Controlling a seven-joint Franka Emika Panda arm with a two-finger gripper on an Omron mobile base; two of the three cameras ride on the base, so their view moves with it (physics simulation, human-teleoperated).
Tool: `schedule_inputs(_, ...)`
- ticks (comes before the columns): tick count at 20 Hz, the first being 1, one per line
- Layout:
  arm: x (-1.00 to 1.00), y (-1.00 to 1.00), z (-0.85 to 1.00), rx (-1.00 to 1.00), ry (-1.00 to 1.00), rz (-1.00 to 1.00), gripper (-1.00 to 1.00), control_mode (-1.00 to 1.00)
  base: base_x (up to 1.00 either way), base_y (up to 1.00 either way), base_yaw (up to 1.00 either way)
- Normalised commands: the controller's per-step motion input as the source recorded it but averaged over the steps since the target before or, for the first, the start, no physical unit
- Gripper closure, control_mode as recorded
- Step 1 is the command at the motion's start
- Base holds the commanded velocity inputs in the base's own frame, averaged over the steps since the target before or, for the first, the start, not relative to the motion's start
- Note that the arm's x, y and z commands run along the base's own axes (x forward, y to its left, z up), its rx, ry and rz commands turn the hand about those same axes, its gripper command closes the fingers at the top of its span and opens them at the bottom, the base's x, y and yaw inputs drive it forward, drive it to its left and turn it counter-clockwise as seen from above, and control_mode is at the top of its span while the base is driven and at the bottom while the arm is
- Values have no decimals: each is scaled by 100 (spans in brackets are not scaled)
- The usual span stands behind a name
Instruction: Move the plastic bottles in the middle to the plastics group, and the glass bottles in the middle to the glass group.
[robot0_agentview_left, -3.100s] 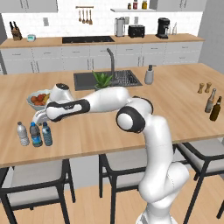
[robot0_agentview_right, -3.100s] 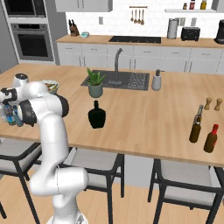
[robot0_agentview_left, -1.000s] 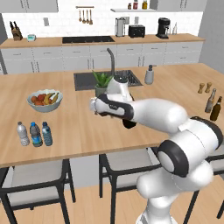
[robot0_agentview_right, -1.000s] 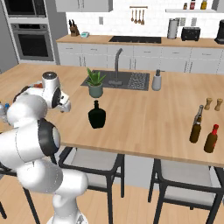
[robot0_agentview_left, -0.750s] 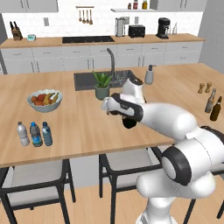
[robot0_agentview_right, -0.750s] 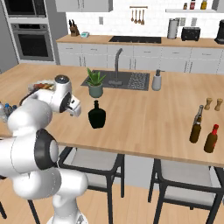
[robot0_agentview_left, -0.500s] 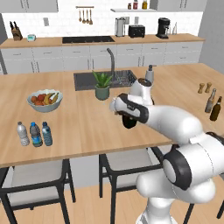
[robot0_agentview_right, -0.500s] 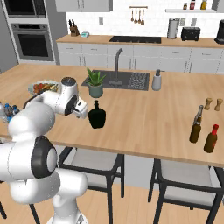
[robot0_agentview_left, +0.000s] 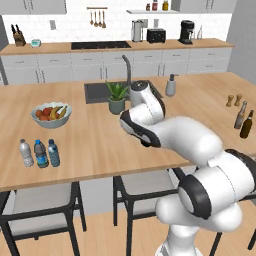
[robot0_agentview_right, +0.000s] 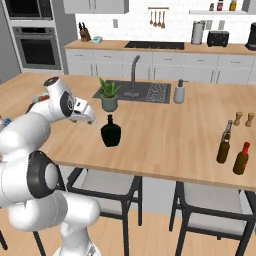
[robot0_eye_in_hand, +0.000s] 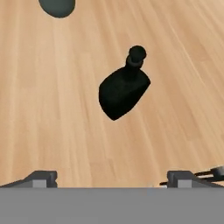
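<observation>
It was a home kitchen: a wooden island (robot0_agentview_left: 100, 145) with a sink (robot0_agentview_right: 145, 91), a wall oven (robot0_agentview_right: 36, 47), a toaster (robot0_agentview_left: 156, 35) and a coffee maker (robot0_agentview_left: 187, 31).

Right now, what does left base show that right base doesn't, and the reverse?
Left base, not right base: three water bottles standing in a clear row, and the fruit bowl in full.

Right base, not left base: the flask, which the arm covers in left base, and the oven.

Both: plant, soap dispenser, shakers, and a clear and a dark bottle at the counter's right end.
</observation>
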Motion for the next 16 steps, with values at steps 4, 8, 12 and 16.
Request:
schedule_inputs(4,17,-43,10,4,-2,1,-100,-100,0,0,0)
schedule_inputs(8,56,-100,0,7,0,0,-100,-100,0,0,0)
schedule_inputs(12,25,-79,-2,11,0,0,-100,-100,0,0,0)
schedule_inputs(16,34,-3,0,13,-6,5,-100,-100,0,0,0)
